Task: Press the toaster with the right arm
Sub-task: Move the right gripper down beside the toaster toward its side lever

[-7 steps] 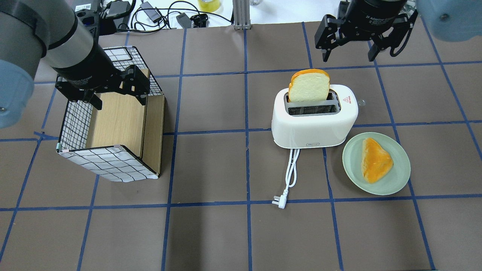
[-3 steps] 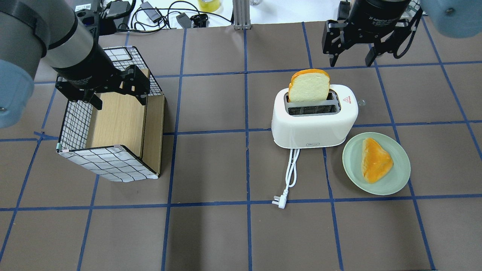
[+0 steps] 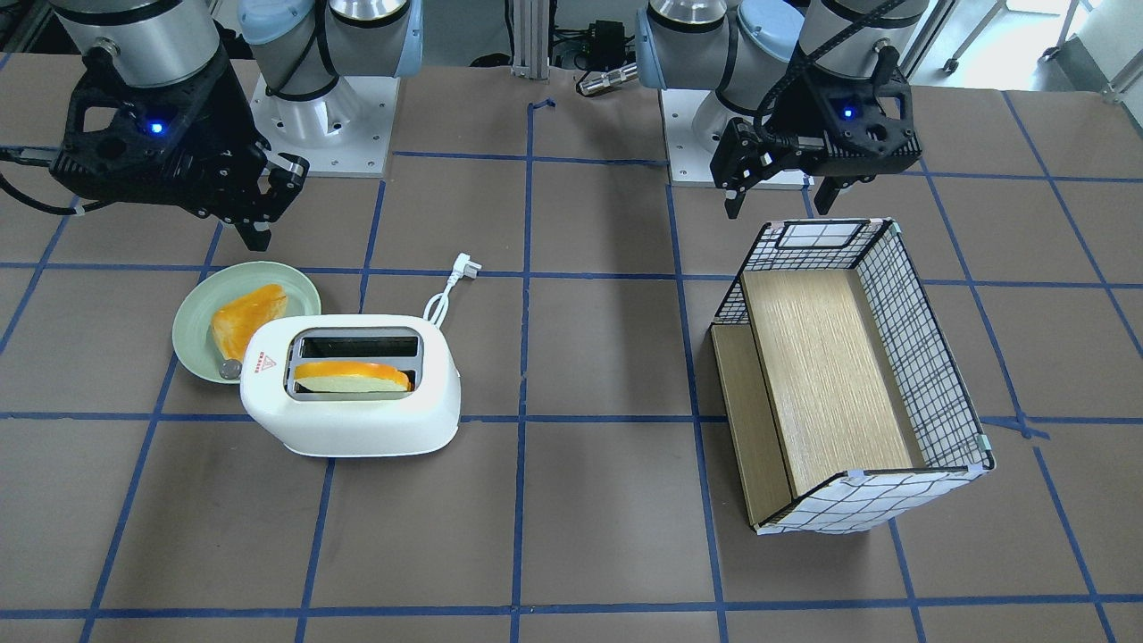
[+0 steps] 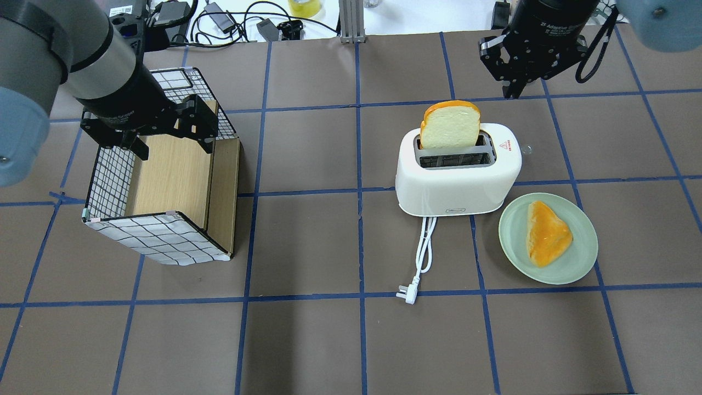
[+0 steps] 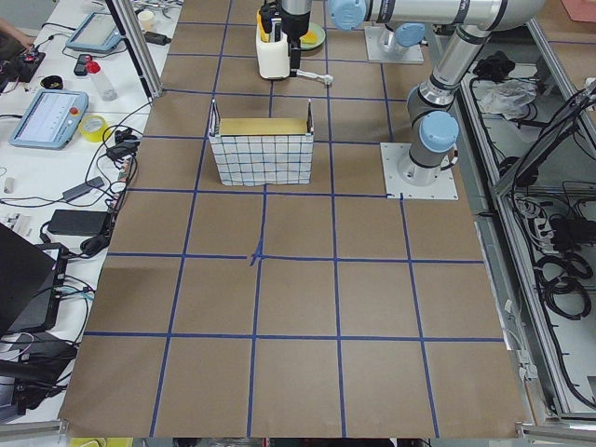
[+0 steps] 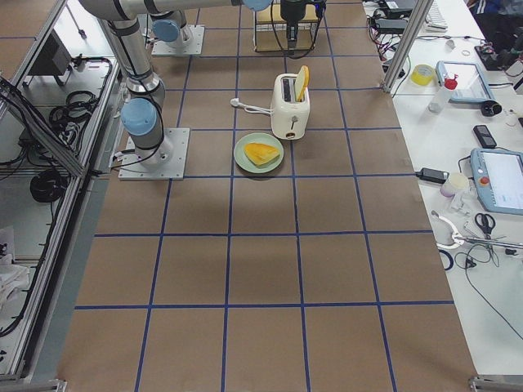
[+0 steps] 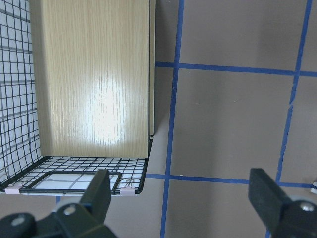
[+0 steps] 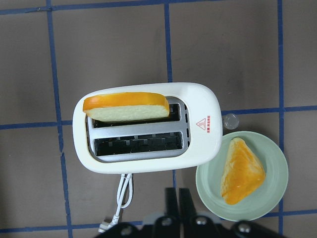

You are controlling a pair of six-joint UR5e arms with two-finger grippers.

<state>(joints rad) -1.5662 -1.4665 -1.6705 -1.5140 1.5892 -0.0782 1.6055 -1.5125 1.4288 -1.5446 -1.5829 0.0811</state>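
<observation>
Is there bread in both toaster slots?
No, the toaster holds one slice; its other slot is empty.

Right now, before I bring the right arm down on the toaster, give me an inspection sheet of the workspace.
Surface: brown table with a blue tape grid.
Job's things: white toaster upright; a bread slice stands tall in the slot farther from the robot, the other slot is empty; knob at its plate-side end.
Clutter: green plate with toast beside the toaster; wire box with a wooden liner.
Pincers: right pincer shut, raised, touching nothing; left pincer open over the box.
Cables: cord and plug loose on the table; black cable loops off the right wrist.
Surroundings: bench with wires and a tape roll.
</observation>
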